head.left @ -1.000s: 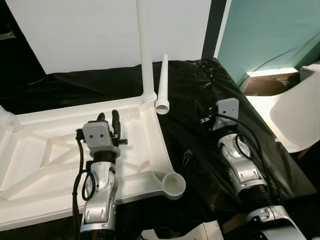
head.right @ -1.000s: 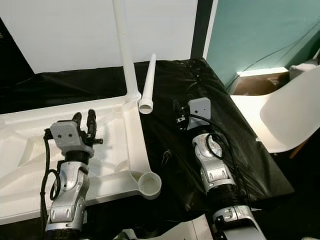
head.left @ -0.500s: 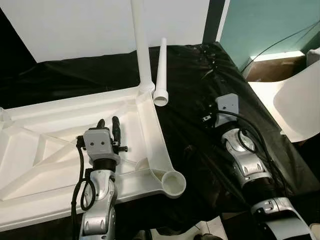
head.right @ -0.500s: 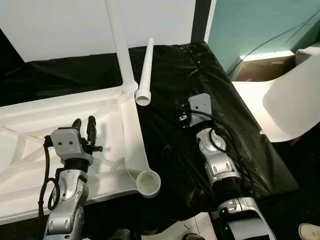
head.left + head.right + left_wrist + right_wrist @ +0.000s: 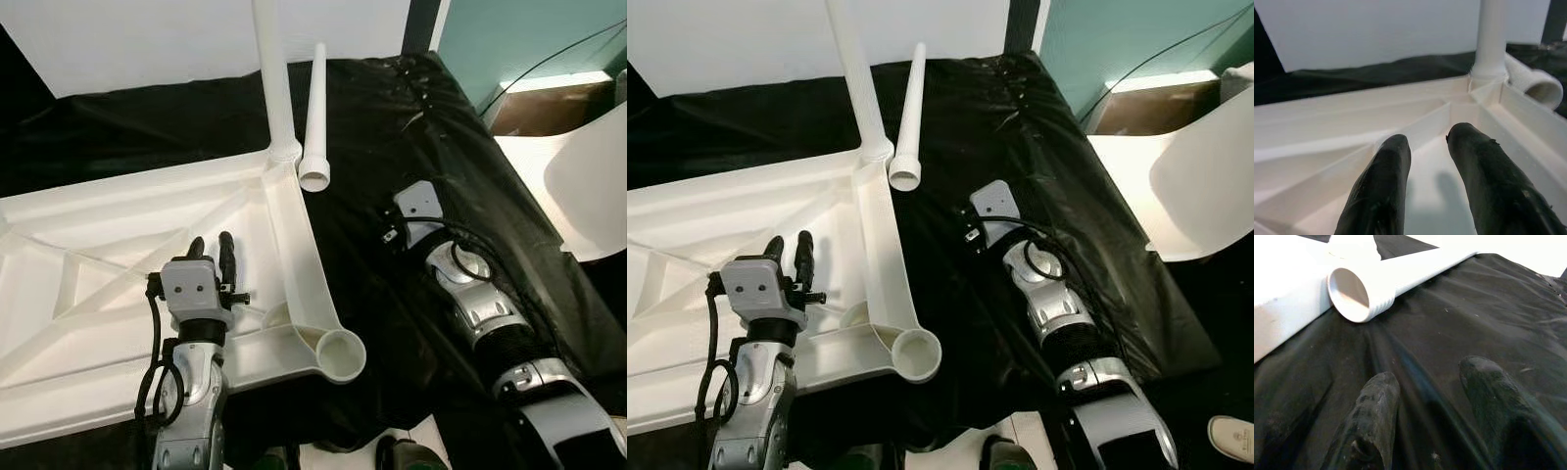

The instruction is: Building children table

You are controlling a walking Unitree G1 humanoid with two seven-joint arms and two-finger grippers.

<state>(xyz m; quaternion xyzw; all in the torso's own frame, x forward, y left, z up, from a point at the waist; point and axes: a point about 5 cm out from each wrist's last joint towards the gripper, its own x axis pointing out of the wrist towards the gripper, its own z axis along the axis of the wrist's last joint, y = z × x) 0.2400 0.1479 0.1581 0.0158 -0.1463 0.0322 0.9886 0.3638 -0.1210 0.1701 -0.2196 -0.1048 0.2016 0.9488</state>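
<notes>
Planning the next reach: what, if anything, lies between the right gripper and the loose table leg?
Nothing visible: bare black cloth separates the open right gripper from the loose leg, which lies beside the upturned tabletop.

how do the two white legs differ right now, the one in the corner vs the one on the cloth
The corner leg stands upright, seated in the tabletop's far socket; the loose leg lies flat on the black cloth beside that corner. The corner leg's base is hidden in its socket; the loose leg's wide open end faces the right gripper. Both are white tapered plastic tubes, and neither gripper holds one.
</notes>
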